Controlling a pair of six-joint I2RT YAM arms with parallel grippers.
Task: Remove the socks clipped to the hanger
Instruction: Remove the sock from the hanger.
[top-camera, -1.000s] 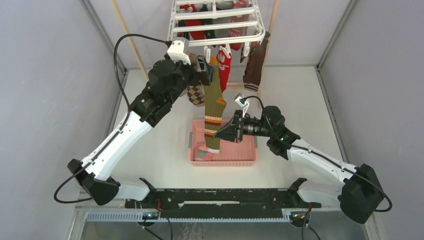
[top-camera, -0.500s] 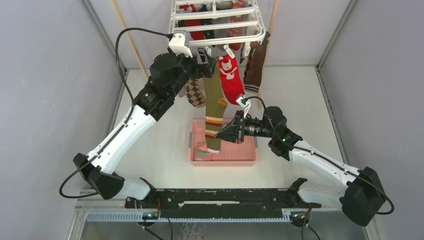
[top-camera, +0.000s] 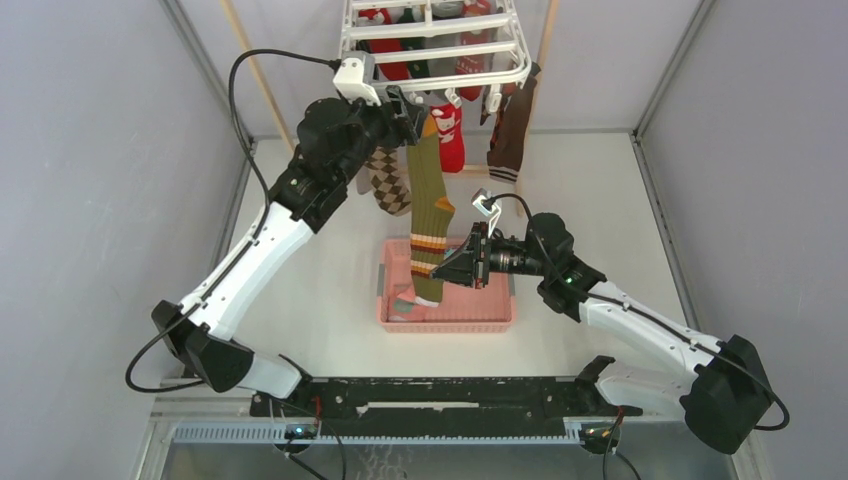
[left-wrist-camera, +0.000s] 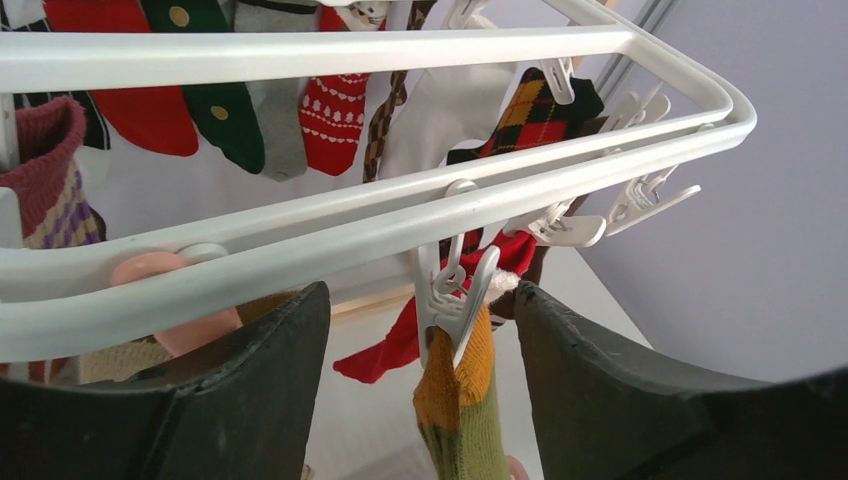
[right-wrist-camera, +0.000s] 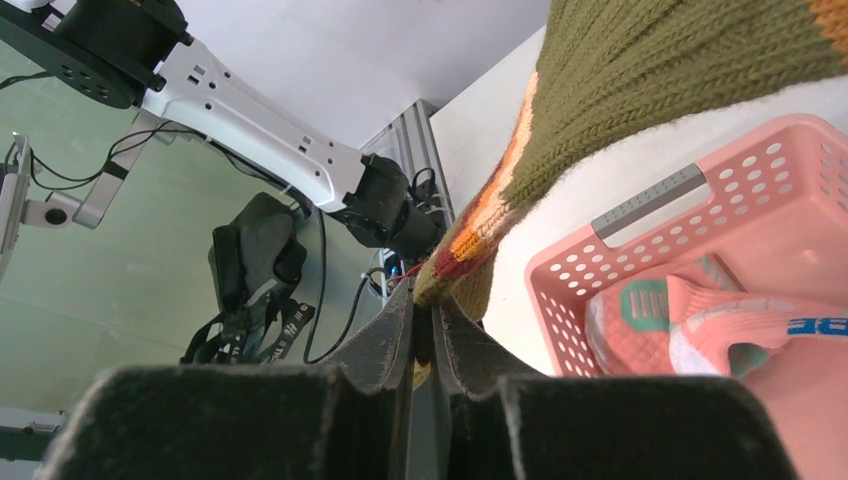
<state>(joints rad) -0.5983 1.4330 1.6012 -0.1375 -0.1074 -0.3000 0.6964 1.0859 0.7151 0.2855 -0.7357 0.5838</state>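
The green sock (top-camera: 428, 195) hangs from a clip (left-wrist-camera: 452, 300) on the hanger (left-wrist-camera: 300, 225), over the pink basket (right-wrist-camera: 640, 205). The left pincer (left-wrist-camera: 420, 305) stands open astride that clip. The right pincer (right-wrist-camera: 425, 320) clamps the sock's striped end. Blue lettering on a pink sock (right-wrist-camera: 720, 305) in the basket is unreadable.

The white hanger (left-wrist-camera: 300, 48) is hanging with its frame lying flat and its small clips dangling below. Many socks are hanging from it. At the front bar a long olive sock (top-camera: 428, 200) with orange and cream stripes is hanging straight down, one clip (left-wrist-camera: 452, 300) biting its orange top. A red sock (top-camera: 449, 140) is hanging just beside it, a dark brown sock (top-camera: 510, 125) at the right corner, an argyle sock (top-camera: 388, 185) on the left.
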